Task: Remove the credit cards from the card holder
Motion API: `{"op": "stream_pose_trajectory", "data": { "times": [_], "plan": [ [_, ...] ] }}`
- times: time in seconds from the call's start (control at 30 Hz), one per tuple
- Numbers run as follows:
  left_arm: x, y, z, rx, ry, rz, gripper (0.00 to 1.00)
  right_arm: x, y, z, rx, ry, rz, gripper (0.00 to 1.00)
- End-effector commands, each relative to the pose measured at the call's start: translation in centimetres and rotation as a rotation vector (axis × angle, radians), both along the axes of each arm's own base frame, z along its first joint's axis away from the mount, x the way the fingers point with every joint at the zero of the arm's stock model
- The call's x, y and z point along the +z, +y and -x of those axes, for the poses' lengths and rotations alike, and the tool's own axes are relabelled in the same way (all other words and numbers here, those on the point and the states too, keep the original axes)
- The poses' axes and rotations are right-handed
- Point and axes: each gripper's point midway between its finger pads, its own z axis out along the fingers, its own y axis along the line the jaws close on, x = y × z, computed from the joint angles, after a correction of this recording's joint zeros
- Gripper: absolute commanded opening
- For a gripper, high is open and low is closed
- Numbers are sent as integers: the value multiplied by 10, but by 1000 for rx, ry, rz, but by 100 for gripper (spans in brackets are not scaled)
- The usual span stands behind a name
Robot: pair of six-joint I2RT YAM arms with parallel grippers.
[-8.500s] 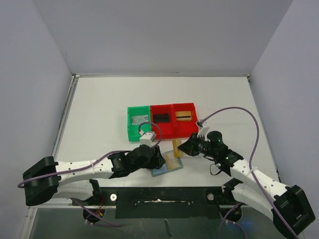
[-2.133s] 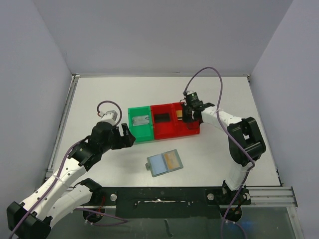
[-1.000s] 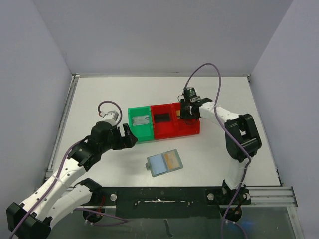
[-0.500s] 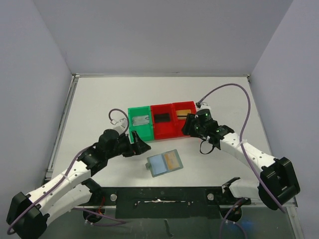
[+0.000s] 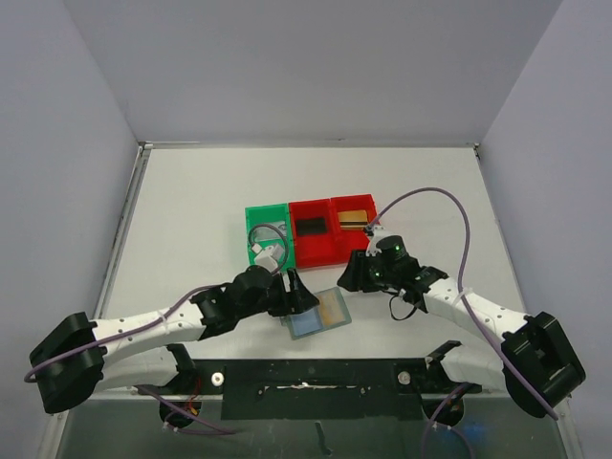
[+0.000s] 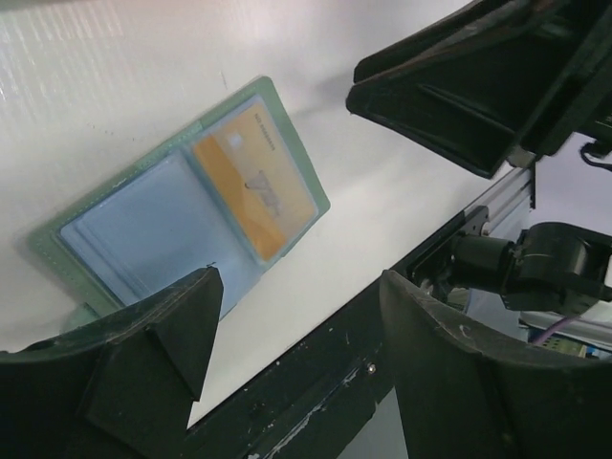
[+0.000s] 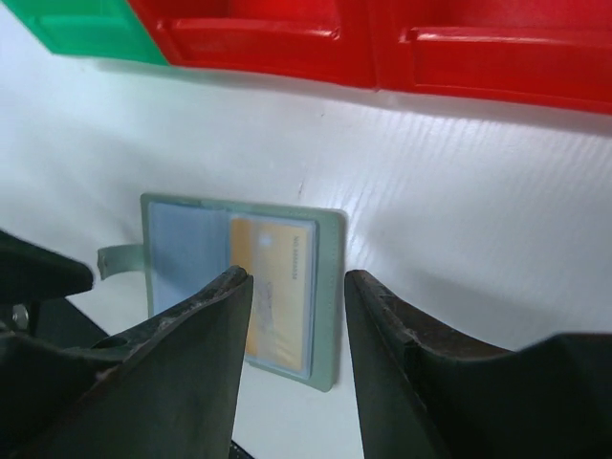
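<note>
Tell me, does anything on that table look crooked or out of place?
Only the card holder: it lies skewed to the edge of the table and to the row of bins, with one gold card inside. Nothing looks spilled or broken.

1. This is a robotics lab test cell: a white counter (image 5: 210, 191) boxed in on three sides by plain, pale grey walls (image 5: 316, 67).
2. Two white-and-black robot arms, the left arm (image 5: 153, 323) and the right arm (image 5: 478, 308), are bolted to a black mounting plate (image 5: 316, 375) along the counter's near edge.
3. Purple cables (image 5: 457, 208) loop loosely off the arms, and a bare metal rail (image 5: 122, 229) runs down the counter's left side.
4. The objects look like staged test props: a green bin (image 5: 250, 234) and two red bins (image 5: 316, 254) joined in one row, with a card holder (image 5: 320, 314) lying flat just in front of them.
</note>
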Motion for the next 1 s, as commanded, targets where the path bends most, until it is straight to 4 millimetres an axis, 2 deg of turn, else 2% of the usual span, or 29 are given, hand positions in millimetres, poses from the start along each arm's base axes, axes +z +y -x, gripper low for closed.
{"op": "stream_pose_trajectory", "data": {
  "times": [0.0,0.17,0.37,0.63,0.77,0.87,0.97],
  "plan": [
    [22,-23,-15,52,-46,72,64,20,23,8,125,-72,-125,43],
    [7,-31,-20,88,-9,49,58,12,27,18,162,-46,-152,39],
    [-9,-41,-28,113,29,-2,53,15,34,20,195,-45,-191,32],
    [-29,-50,-23,103,68,-27,50,1,38,28,242,-8,-202,28],
    [-41,-49,-19,92,87,-63,48,-1,36,27,232,12,-174,27],
    [-48,-45,-17,94,92,-86,48,-15,31,30,229,51,-127,26],
    [-57,-41,-18,97,87,-120,43,-21,30,32,242,80,-105,19]
  ]
}}
